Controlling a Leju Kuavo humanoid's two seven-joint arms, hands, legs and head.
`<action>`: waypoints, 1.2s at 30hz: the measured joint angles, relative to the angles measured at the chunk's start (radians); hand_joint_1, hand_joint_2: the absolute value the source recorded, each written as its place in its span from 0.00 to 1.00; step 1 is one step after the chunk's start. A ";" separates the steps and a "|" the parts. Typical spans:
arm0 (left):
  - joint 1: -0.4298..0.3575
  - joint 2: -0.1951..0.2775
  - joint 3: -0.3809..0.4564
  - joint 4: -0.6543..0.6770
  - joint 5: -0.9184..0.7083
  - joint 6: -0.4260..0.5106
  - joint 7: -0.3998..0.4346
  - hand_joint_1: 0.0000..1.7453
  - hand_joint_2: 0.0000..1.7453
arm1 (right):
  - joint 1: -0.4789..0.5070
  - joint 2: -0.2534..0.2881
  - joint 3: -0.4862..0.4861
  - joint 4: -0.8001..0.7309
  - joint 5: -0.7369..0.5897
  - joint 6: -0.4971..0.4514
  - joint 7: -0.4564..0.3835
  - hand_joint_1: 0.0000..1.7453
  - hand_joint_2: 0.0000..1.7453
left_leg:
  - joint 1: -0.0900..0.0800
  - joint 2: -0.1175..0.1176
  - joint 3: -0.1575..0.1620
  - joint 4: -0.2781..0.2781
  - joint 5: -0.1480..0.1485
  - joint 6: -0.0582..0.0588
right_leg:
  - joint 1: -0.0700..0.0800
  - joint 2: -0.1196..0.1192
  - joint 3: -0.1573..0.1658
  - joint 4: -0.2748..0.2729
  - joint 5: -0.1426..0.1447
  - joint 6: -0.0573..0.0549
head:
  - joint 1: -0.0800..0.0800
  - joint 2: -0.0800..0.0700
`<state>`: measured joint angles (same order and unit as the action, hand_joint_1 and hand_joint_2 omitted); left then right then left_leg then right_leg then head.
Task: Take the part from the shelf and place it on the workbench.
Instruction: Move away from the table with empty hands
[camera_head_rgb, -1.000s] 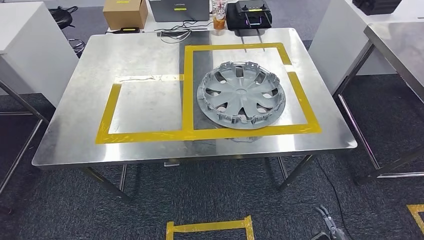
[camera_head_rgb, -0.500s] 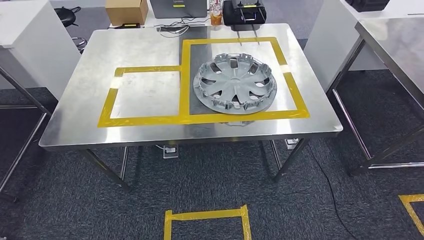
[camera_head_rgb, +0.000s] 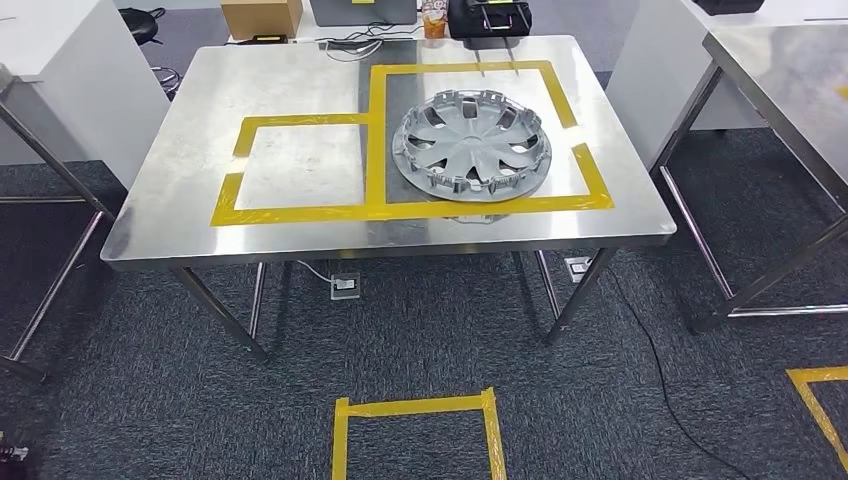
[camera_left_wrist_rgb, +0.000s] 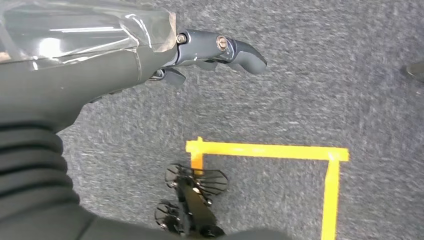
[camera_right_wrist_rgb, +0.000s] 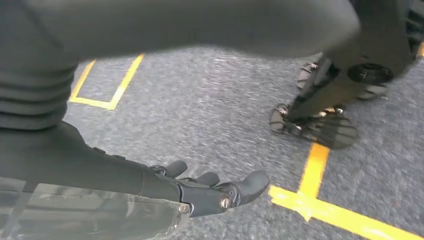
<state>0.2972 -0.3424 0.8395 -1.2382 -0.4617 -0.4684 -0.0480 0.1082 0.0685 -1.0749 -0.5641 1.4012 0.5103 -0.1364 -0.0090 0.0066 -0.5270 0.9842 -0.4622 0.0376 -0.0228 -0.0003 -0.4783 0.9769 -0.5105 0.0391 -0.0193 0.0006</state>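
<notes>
On workbench (camera_head_rgb: 200, 110): grey spoked hubcap (camera_head_rgb: 472, 142), flat; left hand (camera_left_wrist_rgb: 200, 55), right hand (camera_right_wrist_rgb: 200, 190) loosely spread, empty.

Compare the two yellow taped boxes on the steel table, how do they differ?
The right taped box is the larger and reaches farther toward the table's back edge; the left taped box is smaller and starts lower. The right taped box holds the grey wheel cover; the left taped box holds nothing. Both are yellow tape on the same steel table, share a middle strip and line up along the front.
</notes>
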 joint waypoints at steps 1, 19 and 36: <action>-0.006 0.005 -0.011 0.010 0.008 0.008 0.001 0.00 0.00 | 0.001 -0.004 0.016 0.013 -0.025 -0.009 0.003 0.00 0.00 | 0.000 0.000 -0.004 0.004 0.002 -0.006 | 0.004 0.002 -0.005 0.002 0.001 -0.009 | -0.002 0.000; -0.013 0.098 -0.238 0.294 0.147 0.152 0.014 0.00 0.00 | -0.021 -0.028 0.330 0.056 -0.450 -0.164 0.043 0.00 0.00 | 0.004 0.028 0.018 -0.010 -0.013 0.001 | 0.016 -0.080 -0.037 0.006 0.032 -0.022 | -0.006 0.000; -0.103 0.195 -0.486 0.453 0.282 0.288 0.027 0.00 0.00 | 0.054 -0.044 0.639 0.151 -0.859 -0.313 0.083 0.00 0.00 | 0.003 -0.044 -0.048 0.078 -0.045 -0.027 | 0.003 0.001 -0.058 0.014 0.048 -0.042 | 0.000 0.000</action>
<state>0.1946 -0.1470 0.3533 -0.7853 -0.1801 -0.1803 -0.0214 0.1619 0.0245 -0.4363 -0.4128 0.5421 0.1975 -0.0533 -0.0055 -0.0374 -0.5753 1.0624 -0.5068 0.0103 -0.0203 0.0004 -0.5361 0.9912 -0.4620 -0.0031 -0.0192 0.0008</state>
